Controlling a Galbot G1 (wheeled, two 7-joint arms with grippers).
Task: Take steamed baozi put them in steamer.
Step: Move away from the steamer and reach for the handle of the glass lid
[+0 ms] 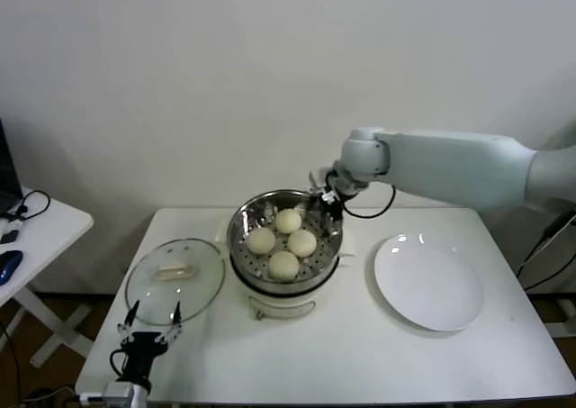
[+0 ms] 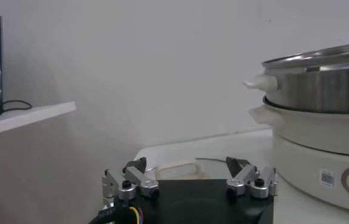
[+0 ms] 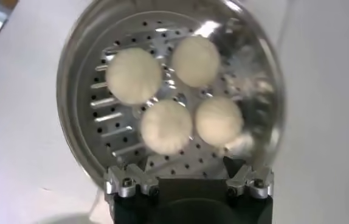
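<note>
The steamer [image 1: 284, 246] stands mid-table, a shiny steel pot on a white base. Several cream-white baozi [image 1: 283, 264] lie on its perforated tray, close together. In the right wrist view the baozi [image 3: 166, 125] show from above inside the steamer [image 3: 77, 122]. My right gripper [image 1: 326, 199] hovers over the steamer's far right rim, open with nothing between its fingers [image 3: 183, 166]. At the table's front left my left gripper [image 1: 153, 318] waits low and open, also empty [image 2: 185, 164], with the steamer [image 2: 320, 91] to its side.
A round glass lid with a cream handle [image 1: 175, 282] lies left of the steamer, just beyond my left gripper. A flat white plate [image 1: 427, 282] sits bare on the right. A small side table [image 1: 36, 228] with cables stands off to the left.
</note>
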